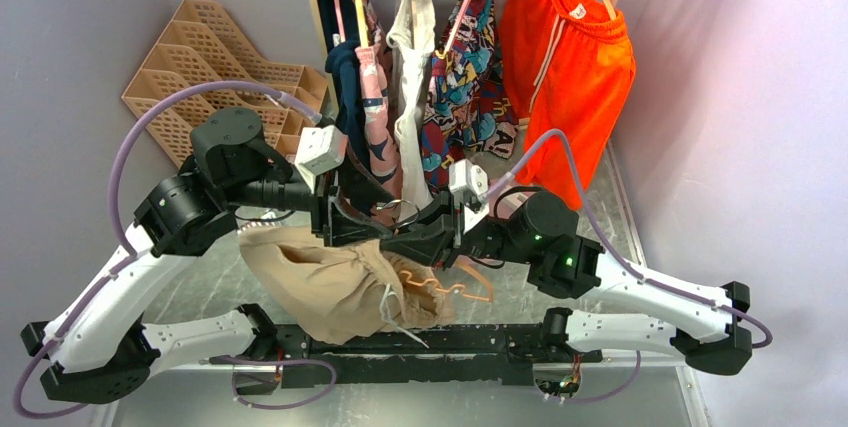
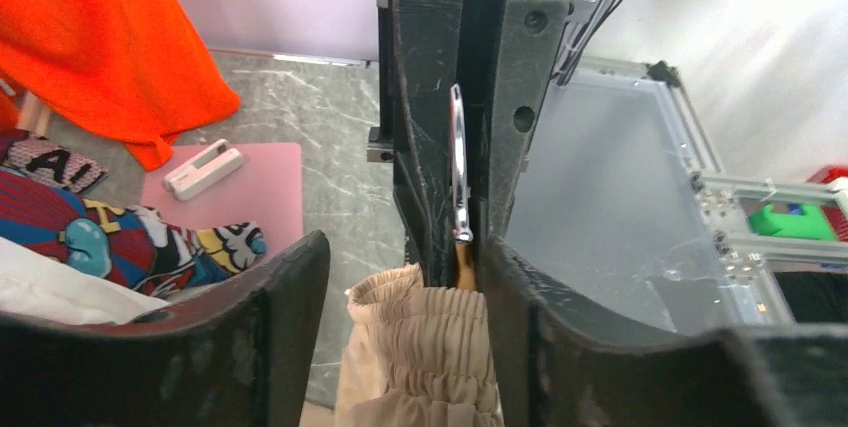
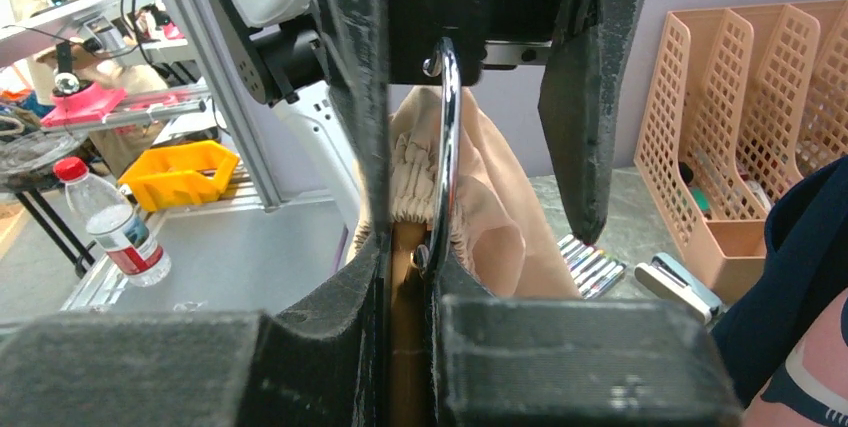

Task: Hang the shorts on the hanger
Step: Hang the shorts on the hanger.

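Two hands: my right hand (image 3: 408, 272) clenches the hanger (image 1: 452, 288); my left hand (image 2: 400, 262) gapes beside it. Limp, light shorts (image 1: 310, 282): I'd grip the waistband (image 2: 420, 322).

text: possibly "AI" | on: comic-print garment (image 2: 45, 162) | bottle label (image 3: 127, 245): unreadable

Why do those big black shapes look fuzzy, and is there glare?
Left wrist view: the left gripper's black fingers sit at the lens, soft and oversized; right wrist view: the hanger's chrome hook glints; top view: bright orange shorts look oversaturated.
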Motion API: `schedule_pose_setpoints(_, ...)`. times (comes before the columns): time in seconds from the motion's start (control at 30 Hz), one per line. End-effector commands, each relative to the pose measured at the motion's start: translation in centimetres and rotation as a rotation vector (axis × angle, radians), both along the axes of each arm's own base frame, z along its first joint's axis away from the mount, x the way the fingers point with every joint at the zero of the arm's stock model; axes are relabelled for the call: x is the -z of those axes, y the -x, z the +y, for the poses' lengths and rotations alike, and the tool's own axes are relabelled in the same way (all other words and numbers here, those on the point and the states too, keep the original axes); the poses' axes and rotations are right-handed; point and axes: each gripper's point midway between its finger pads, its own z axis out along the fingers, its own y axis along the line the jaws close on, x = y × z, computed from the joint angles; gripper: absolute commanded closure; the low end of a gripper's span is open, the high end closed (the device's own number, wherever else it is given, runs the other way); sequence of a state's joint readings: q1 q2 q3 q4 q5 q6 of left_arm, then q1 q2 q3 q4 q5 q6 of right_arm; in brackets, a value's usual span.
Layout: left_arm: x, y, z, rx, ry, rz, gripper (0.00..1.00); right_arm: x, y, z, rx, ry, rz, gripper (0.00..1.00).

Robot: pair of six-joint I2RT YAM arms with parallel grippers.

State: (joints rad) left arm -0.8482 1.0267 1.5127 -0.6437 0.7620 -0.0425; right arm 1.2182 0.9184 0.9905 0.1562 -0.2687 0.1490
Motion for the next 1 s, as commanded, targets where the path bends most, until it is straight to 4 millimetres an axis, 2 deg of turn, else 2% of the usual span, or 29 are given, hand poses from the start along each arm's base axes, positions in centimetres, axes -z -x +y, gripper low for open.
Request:
schedule_pose_setpoints(0.0, -3.0, 1.4, 1.2, 0.007, 0.075, -0.061, 0.29, -2.9, 0.0, -0.9, 0.018, -0.116, -0.046, 1.0)
schedule_pose_setpoints(0.03, -3.6, 1.5, 1.6, -0.004, 0.088, -0.075, 0.24, -2.9, 0.0, -1.0, 0.017, -0.118, -0.045, 1.0)
schedule_pose_setpoints(0.07, -4.1, 1.6, 1.9, -0.014, 0.1, -0.087, 0.14, -2.9, 0.0, -1.0, 0.019, -0.119, -0.045, 1.0)
schedule_pose_setpoints(0.13, -5.0, 2.1, 2.7, -0.027, 0.119, -0.106, 0.08, -2.8, 0.0, -1.1, 0.02, -0.12, -0.043, 1.0)
schedule_pose_setpoints(0.2, -5.7, 2.5, 3.5, -0.042, 0.128, -0.12, 0.07, -2.6, 0.0, -1.2, 0.023, -0.118, -0.042, 1.0)
schedule_pose_setpoints(0.3, -5.6, 2.5, 4.6, -0.086, 0.111, -0.131, 0.09, -2.4, 0.0, -1.4, 0.026, -0.112, -0.038, 1.0)
schedule_pose_setpoints(0.43, -3.3, 2.1, 5.5, -0.143, 0.031, -0.099, 0.14, -2.2, 0.0, -1.9, 0.036, -0.103, -0.04, 1.0)
schedule_pose_setpoints(0.67, 1.5, 0.9, 5.5, -0.177, -0.136, -0.027, 0.11, -2.2, 0.1, -2.2, 0.038, -0.071, -0.059, 1.0)
schedule_pose_setpoints(0.83, 2.9, 0.1, 5.1, -0.19, -0.176, -0.025, 0.08, -2.5, 0.3, -2.3, 0.028, -0.065, -0.07, 1.0)
schedule_pose_setpoints(0.97, 4.0, 0.0, 4.8, -0.17, -0.201, -0.019, 0.1, -2.6, 0.5, -2.3, 0.016, -0.07, -0.07, 1.0)
